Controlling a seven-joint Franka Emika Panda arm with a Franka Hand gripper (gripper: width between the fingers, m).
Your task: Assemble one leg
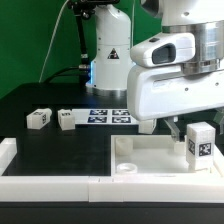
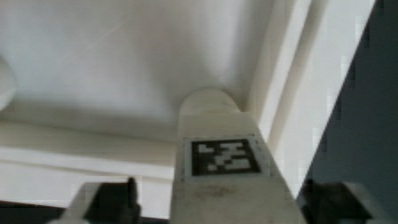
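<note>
Jaws are closing around the upright leg (image 1: 198, 131) bearing a black-and-white tag (image 2: 222, 157).

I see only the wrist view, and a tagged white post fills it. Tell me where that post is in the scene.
Observer: The small white plastic rectangular post, the leg, is upright in the claw over the large white square tray-like piece, toward the exterior view's right. I cannot tell whether it touches.
Operator: Count the loose posts.
Observer: Two more small white tagged posts lie on the black table, toward the exterior view's left.
Operator: Say what lies beyond the tray piece.
Observer: The marker board lies flat on the table behind it.
</note>
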